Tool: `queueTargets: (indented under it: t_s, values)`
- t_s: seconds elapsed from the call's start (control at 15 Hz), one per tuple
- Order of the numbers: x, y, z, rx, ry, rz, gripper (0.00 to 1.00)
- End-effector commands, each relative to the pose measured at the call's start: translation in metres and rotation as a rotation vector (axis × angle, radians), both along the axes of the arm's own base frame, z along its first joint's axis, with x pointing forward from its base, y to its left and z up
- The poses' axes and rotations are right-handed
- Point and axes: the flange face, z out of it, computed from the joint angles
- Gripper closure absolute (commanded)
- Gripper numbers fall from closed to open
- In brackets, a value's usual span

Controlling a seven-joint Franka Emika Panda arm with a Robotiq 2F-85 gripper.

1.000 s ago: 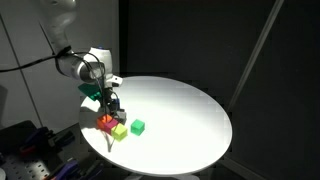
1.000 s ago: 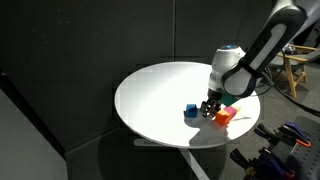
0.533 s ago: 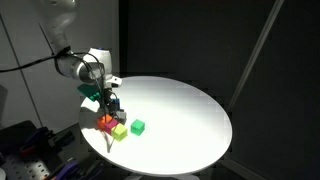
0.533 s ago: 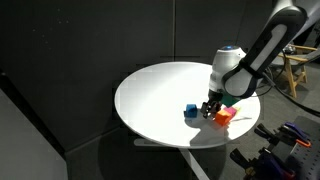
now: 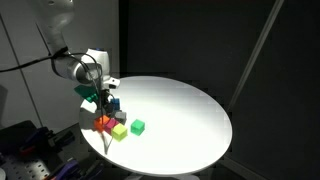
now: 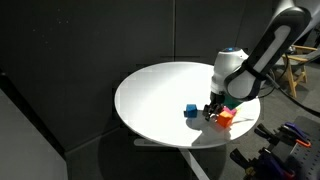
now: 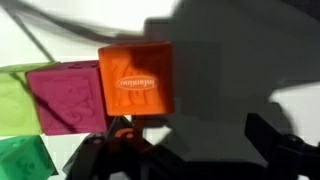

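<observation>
My gripper [image 5: 106, 104] hangs low over a cluster of toy blocks near the edge of the round white table [image 5: 185, 110]. In the wrist view its dark fingers [image 7: 190, 150] are spread apart with nothing between them, only shadowed table. An orange block [image 7: 137, 80] lies just ahead of the left finger, with a magenta block [image 7: 68, 95], a yellow-green block [image 7: 15, 100] and a green block [image 7: 20, 158] beside it. In both exterior views the gripper [image 6: 213, 108] stands between a blue block [image 6: 190, 111] and the orange block [image 6: 224, 118].
The yellow-green block [image 5: 120, 130] and the green block [image 5: 137, 126] sit by the table's rim. Black curtains surround the table. Equipment [image 5: 25, 150] stands beside the table, and a wooden stool [image 6: 298, 65] stands behind the arm.
The gripper has shifted slightly sideways over the blocks. The orange block has moved slightly away from the blue block.
</observation>
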Motion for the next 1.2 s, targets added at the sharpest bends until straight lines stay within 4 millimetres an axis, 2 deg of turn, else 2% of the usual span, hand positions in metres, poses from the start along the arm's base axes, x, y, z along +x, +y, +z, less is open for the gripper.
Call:
queueTargets:
  t_s: [0.0, 1.13]
  values:
    - [-0.012, 0.002, 0.011, 0.008, -0.012, -0.002, 0.00]
    - [-0.039, -0.001, 0.014, 0.016, 0.021, -0.021, 0.00]
